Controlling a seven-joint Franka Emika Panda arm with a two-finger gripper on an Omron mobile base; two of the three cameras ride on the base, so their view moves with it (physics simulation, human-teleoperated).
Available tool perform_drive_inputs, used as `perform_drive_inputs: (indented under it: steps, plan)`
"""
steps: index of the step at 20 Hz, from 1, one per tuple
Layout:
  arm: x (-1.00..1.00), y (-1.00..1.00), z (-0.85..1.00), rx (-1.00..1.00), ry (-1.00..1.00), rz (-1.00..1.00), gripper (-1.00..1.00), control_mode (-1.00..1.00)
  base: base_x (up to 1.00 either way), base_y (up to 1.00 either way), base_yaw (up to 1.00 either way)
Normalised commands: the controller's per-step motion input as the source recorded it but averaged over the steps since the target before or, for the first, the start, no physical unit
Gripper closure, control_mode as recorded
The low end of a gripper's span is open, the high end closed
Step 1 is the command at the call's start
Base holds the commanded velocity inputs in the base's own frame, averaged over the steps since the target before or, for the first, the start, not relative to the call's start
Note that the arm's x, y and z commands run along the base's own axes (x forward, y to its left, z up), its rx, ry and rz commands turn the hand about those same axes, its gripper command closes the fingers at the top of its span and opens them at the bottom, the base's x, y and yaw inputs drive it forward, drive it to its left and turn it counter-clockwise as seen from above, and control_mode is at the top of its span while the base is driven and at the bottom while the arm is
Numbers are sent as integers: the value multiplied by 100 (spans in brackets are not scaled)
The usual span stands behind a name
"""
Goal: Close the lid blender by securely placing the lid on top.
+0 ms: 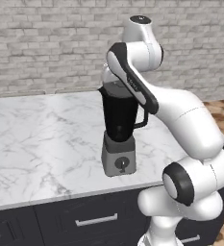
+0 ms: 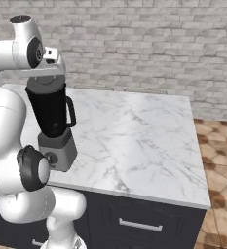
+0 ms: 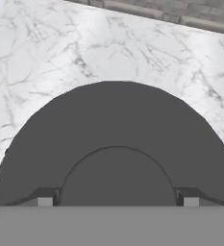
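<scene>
The blender stands on the marble counter near its front edge, black jar upright on the grey base, dial facing the robot, handle on the side away from the arm. Right over the jar's mouth sits the lid, a flat dark grey disc; from the right base view it lies level across the jar's rim, though whether it is fully seated or a hair above I cannot tell. The gripper is directly above the blender, pointing straight down, and in the hand view its two tips flank the raised round centre of the lid on either side. Jaws look wide apart, set about that central knob, but whether they are pressing on it or merely beside it the pictures do not settle, so I cannot say. As for handling: the disc looks stiff, thin and light, probably smooth and a bit slick, so the central knob is the sensible place to take hold. It must go down flat, because a tilt could jam it against the rim or nudge the tall jar.
</scene>
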Motion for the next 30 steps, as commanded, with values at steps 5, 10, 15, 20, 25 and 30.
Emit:
perform_drive_inputs:
  steps: [5,10,15,20,25,30]
  plan:
    - [-14,0,-2,0,12,0,100,-100,0,0,0]
    - [-51,0,-12,0,0,0,100,-100,0,0,0]
    - [-25,0,-42,0,0,0,100,-100,0,0,0]
    - [0,0,-55,0,0,0,100,-100,0,0,0]
    - [0,0,-51,0,-6,0,100,-100,0,0,0]
    - [0,0,-33,0,-33,0,100,-100,0,0,0]
